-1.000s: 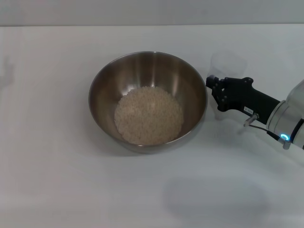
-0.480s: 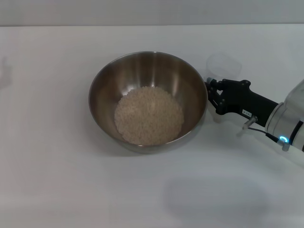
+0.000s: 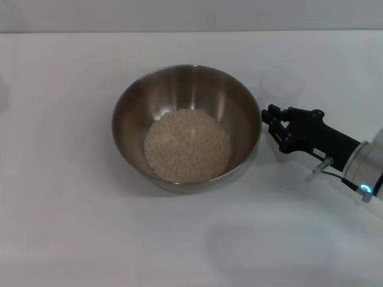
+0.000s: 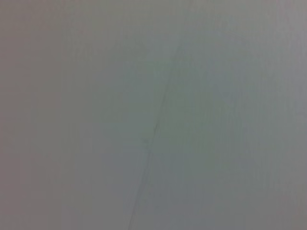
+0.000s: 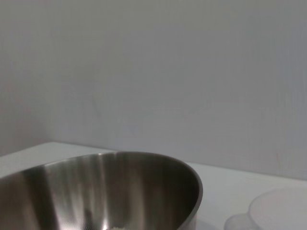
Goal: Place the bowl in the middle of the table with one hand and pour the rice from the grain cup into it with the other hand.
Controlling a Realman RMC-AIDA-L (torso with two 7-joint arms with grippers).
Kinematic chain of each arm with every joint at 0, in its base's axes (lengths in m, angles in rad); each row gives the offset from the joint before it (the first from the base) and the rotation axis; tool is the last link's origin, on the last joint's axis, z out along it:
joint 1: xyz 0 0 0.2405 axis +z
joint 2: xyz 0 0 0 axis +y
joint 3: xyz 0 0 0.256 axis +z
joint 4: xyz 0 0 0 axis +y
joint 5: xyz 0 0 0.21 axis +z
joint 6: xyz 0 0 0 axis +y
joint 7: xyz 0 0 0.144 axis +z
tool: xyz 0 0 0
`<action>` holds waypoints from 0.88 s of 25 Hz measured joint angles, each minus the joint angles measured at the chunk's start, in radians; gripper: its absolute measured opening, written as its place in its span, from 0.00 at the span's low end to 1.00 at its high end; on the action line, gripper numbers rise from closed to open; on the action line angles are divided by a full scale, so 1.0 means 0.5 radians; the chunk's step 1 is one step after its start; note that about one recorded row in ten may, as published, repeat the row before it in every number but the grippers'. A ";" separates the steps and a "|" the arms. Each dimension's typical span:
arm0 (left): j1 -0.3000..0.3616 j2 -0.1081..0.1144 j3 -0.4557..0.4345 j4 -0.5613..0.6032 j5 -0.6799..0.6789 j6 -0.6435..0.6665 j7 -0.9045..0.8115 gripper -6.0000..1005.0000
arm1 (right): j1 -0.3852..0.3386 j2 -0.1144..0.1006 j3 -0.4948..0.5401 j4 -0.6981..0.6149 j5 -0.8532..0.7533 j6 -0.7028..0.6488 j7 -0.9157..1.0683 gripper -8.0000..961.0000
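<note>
Right gripper [image 3: 270,122] now off grain cup [image 3: 281,84].

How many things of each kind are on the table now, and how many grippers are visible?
Bowl: 1
Rice heap: 1
Grain cup: 1
Right gripper: 1
Total: 4, all over one table

Steel-grey bowl [image 3: 186,127] – beige-white rice [image 3: 187,145] – clear frosted grain cup [image 3: 281,84], white table [image 3: 72,227]

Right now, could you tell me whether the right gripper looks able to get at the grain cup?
Probably yes: the right gripper sits just in front of the grain cup, beside the bowl, with nothing between them.
</note>
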 joint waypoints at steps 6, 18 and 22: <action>0.018 0.000 0.000 0.002 0.002 0.000 -0.002 0.58 | -0.089 0.003 0.130 0.081 0.007 -0.166 -0.192 0.15; 0.011 0.000 0.034 0.097 0.005 -0.036 0.018 0.58 | -0.181 -0.012 0.890 0.130 0.010 -0.918 -0.746 0.24; -0.005 0.000 0.093 0.190 0.007 -0.044 0.078 0.58 | -0.083 -0.015 1.150 0.117 0.010 -0.926 -0.900 0.28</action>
